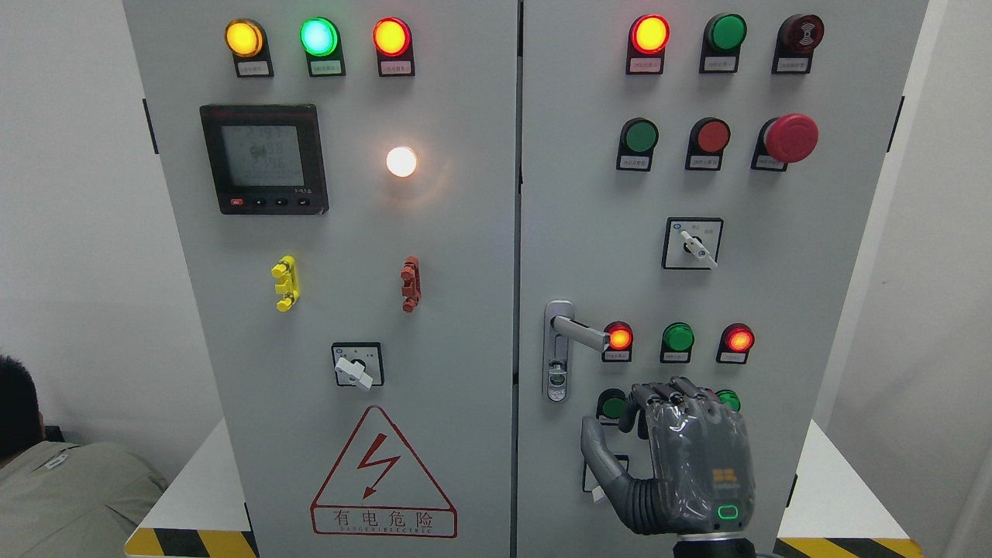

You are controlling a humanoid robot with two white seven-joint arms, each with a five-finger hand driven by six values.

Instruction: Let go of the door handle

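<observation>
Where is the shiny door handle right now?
In the head view, the door handle sits on the right door's left edge, sticking out toward a lit red light. The right hand is below it, not touching.

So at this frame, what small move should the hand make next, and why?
Probably lower the right hand away from the panel. It sits below the door handle, apart from it, fingers curled on nothing, so the release looks done.
</observation>
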